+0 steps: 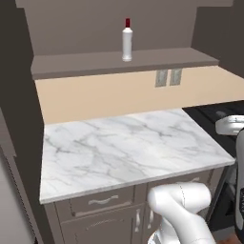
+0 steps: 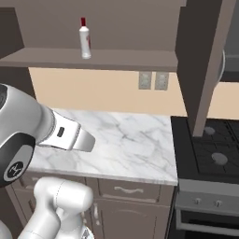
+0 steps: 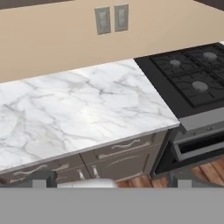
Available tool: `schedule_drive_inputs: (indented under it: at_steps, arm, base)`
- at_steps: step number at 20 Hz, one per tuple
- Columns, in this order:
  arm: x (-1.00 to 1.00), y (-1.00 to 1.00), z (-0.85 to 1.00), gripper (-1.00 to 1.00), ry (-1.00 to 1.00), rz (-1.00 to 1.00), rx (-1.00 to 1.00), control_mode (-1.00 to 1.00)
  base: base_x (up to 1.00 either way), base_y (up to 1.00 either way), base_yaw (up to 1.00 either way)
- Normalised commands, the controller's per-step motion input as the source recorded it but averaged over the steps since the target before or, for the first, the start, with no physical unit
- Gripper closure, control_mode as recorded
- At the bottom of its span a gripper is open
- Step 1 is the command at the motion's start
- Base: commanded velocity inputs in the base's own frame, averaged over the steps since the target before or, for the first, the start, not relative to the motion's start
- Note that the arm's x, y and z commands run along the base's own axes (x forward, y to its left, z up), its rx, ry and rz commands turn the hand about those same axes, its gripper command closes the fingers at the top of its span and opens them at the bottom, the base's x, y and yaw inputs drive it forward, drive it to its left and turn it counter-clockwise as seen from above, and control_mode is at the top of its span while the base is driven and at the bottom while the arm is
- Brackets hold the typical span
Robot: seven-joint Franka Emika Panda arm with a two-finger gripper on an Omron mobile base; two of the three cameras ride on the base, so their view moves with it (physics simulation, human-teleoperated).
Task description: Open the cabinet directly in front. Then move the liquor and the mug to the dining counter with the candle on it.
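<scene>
The cabinet [image 1: 119, 61] stands open, its shelf bare apart from the liquor [image 1: 127, 40], a small white bottle with a red cap standing upright near the middle. From the right base view the liquor [image 2: 85, 41] is at the shelf's left part, and an opened cabinet door [image 2: 201, 70] juts out at the right. My gripper [image 3: 111, 178] looks down over the marble worktop, open, with its fingertips [image 3: 43, 177] far apart and nothing between them. The mug, the dining counter and the candle are out of view.
A marble worktop [image 1: 128, 143] with a beige backsplash and two wall outlets [image 1: 168, 77] lies under the cabinet. A black gas stove [image 2: 214, 144] adjoins it on the right. Drawers with silver handles [image 3: 124, 145] sit below, above a wooden floor.
</scene>
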Motion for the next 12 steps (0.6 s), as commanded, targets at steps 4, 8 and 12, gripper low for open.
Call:
schedule_drive_inputs:
  at_steps: [4, 8, 12]
  arm:
    - [0.00, 0.00, 0.00, -1.00, 0.00, 0.00, 0.00, 1.00]
    - [0.00, 0.00, 0.00, -1.00, 0.00, 0.00, 0.00, 1.00]
    - [0.00, 0.00, 0.00, -1.00, 0.00, 0.00, 0.00, 1.00]
  base:
    - [0.32, 0.24, 0.12]
    - [0.34, 0.20, 0.11]
    - [0.04, 0.17, 0.10]
